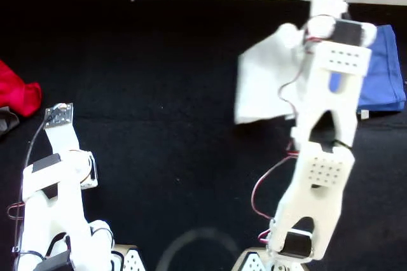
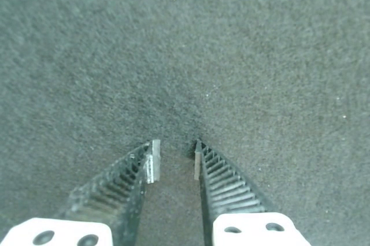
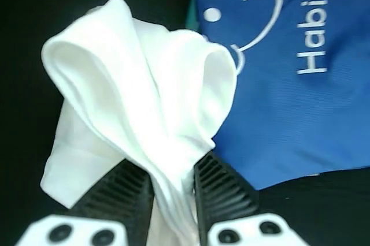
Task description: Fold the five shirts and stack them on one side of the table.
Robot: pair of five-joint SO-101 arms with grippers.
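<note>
right tool clamped on the white shirt, which hangs bunched from it, just beside the folded blue shirt on the worktop's right side. left tool slightly open, low over the worktop. red shirt at left edge.

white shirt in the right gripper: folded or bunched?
Bunched. The white shirt gathers in loose loops pinched by the right gripper, beside the blue shirt.

white shirt 1 | blue shirt 1 | red shirt 1
</note>
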